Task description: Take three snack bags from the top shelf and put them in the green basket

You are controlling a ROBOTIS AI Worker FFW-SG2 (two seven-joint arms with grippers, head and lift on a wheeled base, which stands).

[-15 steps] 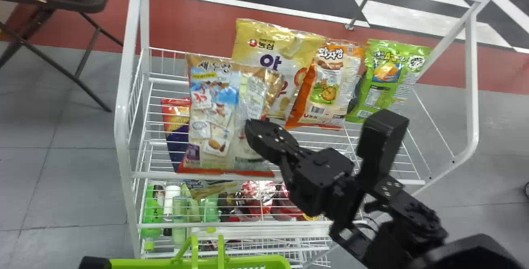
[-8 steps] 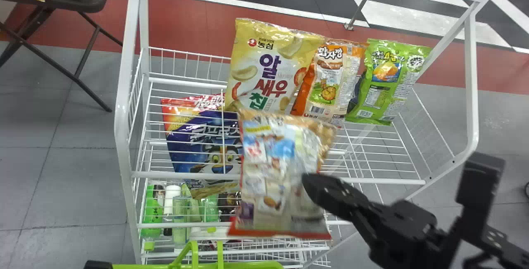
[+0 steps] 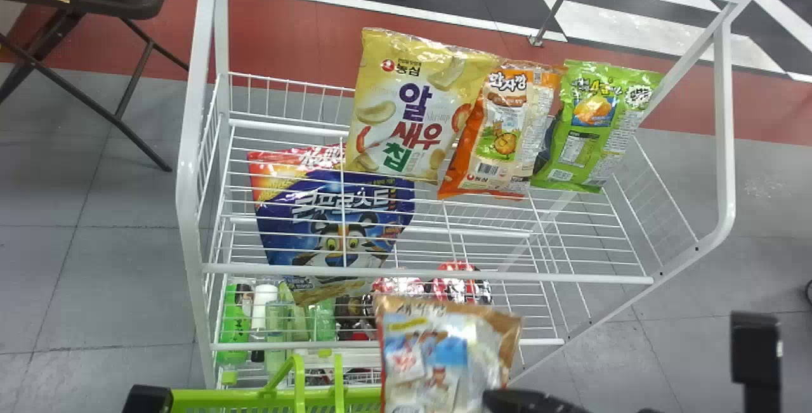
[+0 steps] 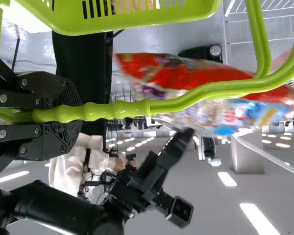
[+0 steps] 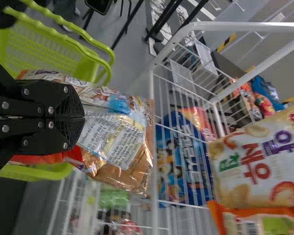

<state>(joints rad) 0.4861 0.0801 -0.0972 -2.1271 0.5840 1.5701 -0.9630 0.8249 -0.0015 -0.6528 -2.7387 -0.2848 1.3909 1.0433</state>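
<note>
"알새우칩", "shrimp" and "농심" printed on yellow bag [image 3: 406, 127], "새우깡" on brown-edged bag [image 3: 431, 362], "콘푸로스트" on blue bag [image 3: 336, 216], "4" on green bag [image 3: 587, 124]

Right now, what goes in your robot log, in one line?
Right gripper: holding brown-edged snack bag near green basket | Left gripper: holding basket handle | Top shelf: yellow bag, orange bag, green bag

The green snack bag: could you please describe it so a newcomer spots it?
Find the white wire rack, then its top shelf. Beside an orange snack bag, the green snack bag is rightmost in the head view, the shelf's only green one.
</note>
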